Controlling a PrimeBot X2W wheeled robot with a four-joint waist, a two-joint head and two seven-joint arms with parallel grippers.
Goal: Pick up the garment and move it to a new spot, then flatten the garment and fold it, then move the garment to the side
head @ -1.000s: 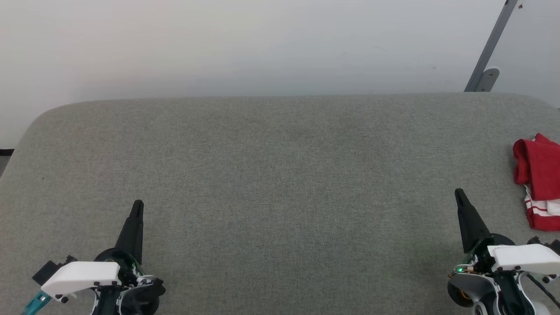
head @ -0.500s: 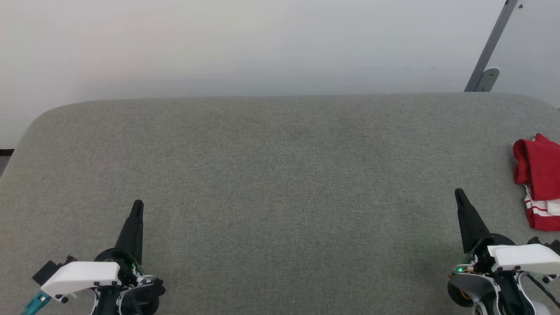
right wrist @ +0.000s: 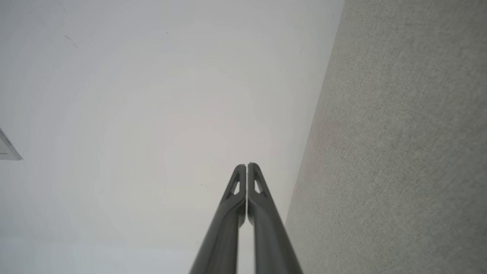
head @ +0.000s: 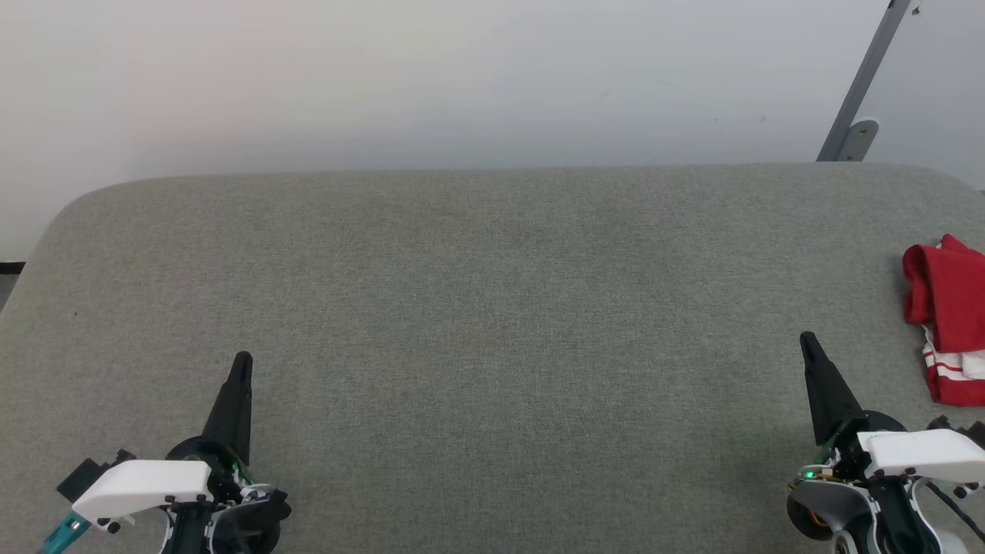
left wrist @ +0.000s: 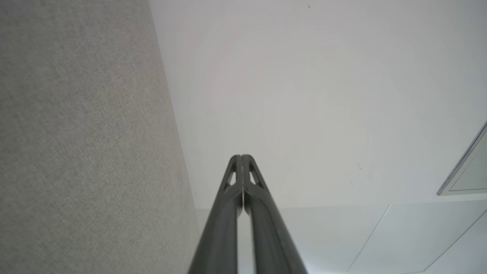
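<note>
Garment (head: 948, 308) sits folded on the desk's (head: 492, 308) far right, just beyond the right jaws; both jaws closed tight, empty; danger now: a closed reach could only shove it off the side; a one-layer pinch could lift it twisted.

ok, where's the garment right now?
In the head view the garment lies folded at the right edge of the grey table, partly cut off by the frame, just right of the right gripper and not touching it.
</note>
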